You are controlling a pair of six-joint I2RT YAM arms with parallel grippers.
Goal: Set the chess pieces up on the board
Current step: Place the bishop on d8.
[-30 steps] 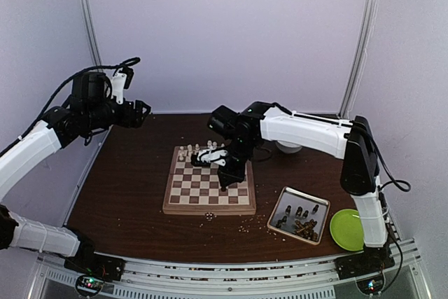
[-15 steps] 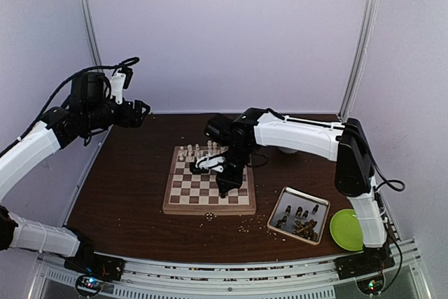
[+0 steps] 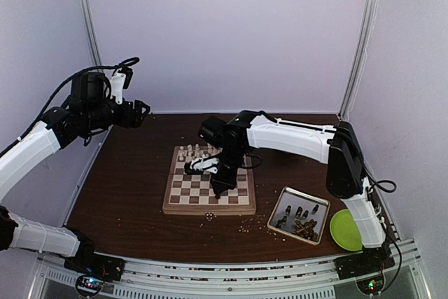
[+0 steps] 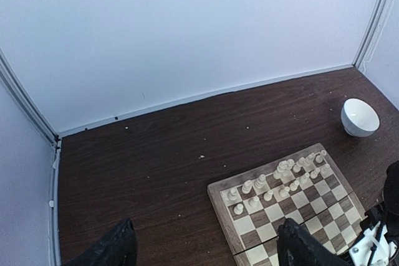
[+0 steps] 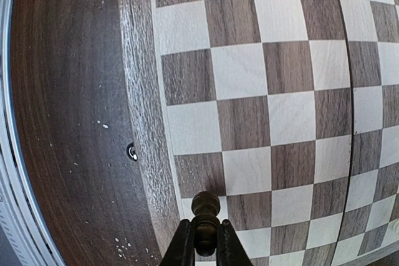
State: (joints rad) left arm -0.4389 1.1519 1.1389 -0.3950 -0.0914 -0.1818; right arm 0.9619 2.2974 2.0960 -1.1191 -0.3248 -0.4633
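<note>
R gripper, pinching dark piece, is hovering over board sq. nearest tabletop near edge; should be lowering upright, centred; L gripper gaping wide.

Right claw clamped, low; left claw spread, arm high.

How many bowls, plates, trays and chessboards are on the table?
white bowl: 1
green plate: 1
metal tray: 1
chessboard: 1
Total: 4
</note>
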